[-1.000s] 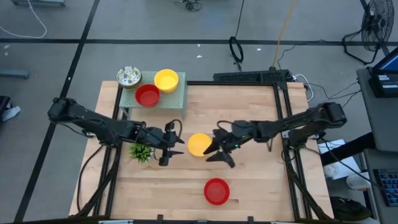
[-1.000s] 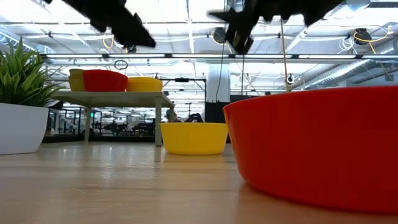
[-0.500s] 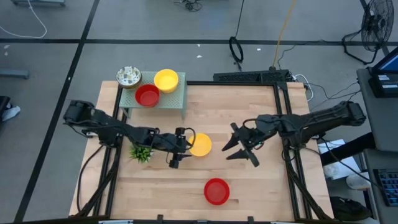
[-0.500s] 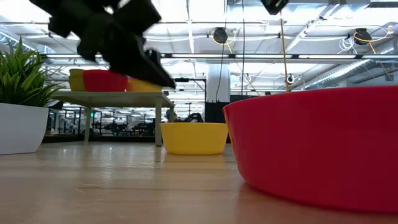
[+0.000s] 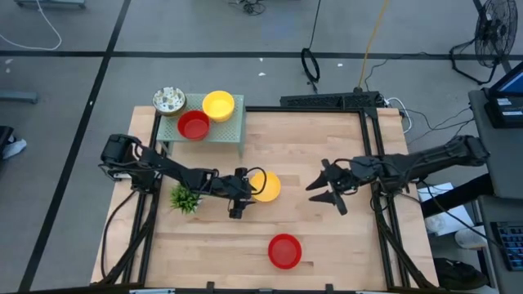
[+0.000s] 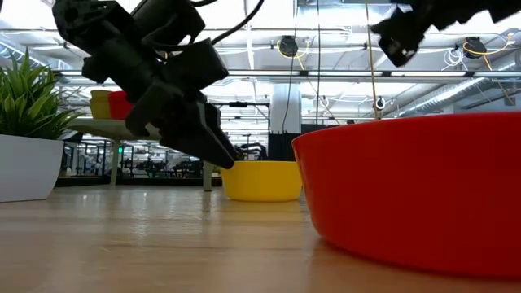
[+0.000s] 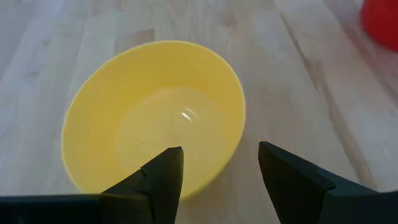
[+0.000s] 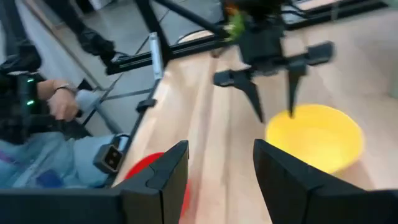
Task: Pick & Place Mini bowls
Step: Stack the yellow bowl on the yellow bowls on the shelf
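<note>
A yellow bowl (image 5: 265,187) sits upright near the middle of the bench (image 5: 319,139), empty, its inside smooth and glossy in the left wrist view (image 7: 155,115). The left hand (image 5: 239,193) is right at its rim, fingers spread apart: one finger (image 7: 163,174) hangs over the inside of the bowl and the other (image 7: 292,177) lies outside the wall, so the rim passes between them. Nothing is gripped. From bench height the same hand (image 6: 183,122) reaches down in front of the yellow bowl (image 6: 260,179).

The right hand (image 5: 325,188) is off to the other side of this bowl, apart from it and above the wood, with its fingers (image 8: 155,180) open and empty.

A red bowl (image 5: 284,251) stands alone nearer the front edge of the bench, and it fills the foreground of the low view (image 6: 415,191).

At the far left corner a pale green rack (image 5: 229,129) carries another red bowl (image 5: 194,126) and another yellow bowl (image 5: 218,104), touching each other. A speckled white bowl (image 5: 168,100) sits at the rack's corner. A small green plant (image 5: 185,198) stands on the bench beside the left arm.
</note>
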You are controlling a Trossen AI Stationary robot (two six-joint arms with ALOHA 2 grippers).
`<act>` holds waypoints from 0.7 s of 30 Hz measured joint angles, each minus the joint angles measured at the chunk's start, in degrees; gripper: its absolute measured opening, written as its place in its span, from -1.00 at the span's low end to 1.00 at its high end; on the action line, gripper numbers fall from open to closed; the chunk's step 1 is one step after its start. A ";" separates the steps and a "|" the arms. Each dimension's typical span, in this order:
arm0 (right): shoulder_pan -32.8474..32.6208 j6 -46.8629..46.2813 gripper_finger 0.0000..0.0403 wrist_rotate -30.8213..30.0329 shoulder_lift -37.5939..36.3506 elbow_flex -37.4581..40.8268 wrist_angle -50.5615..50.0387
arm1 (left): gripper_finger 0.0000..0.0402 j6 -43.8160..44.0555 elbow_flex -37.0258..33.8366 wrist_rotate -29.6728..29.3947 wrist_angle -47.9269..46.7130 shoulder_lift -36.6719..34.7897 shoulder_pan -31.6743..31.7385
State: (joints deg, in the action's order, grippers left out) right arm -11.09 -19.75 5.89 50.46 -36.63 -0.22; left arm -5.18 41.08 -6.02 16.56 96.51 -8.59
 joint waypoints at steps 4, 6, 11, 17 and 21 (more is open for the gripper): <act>-0.02 -0.61 -0.15 -3.17 -4.19 4.70 2.62 | 0.06 0.84 0.00 0.02 0.17 -0.02 0.01; -0.02 -0.61 -0.15 -3.28 -6.03 6.81 4.41 | 0.06 0.71 0.00 0.01 0.15 -0.02 0.01; -0.02 0.64 -0.15 -3.26 -9.50 13.16 12.65 | 0.06 -0.10 0.00 -0.02 -1.64 -0.02 0.50; -0.02 5.82 -0.15 -3.15 -11.62 21.82 30.88 | 0.06 -0.75 0.00 -0.02 -2.06 -0.02 1.85; -0.02 5.95 -0.15 -3.14 -12.67 26.79 39.49 | 0.06 -2.27 0.00 0.02 -3.07 -0.04 2.66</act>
State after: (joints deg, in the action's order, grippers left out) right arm -11.11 -13.80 2.76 37.80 -9.84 39.27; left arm -7.45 41.08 -6.00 13.49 96.47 -5.93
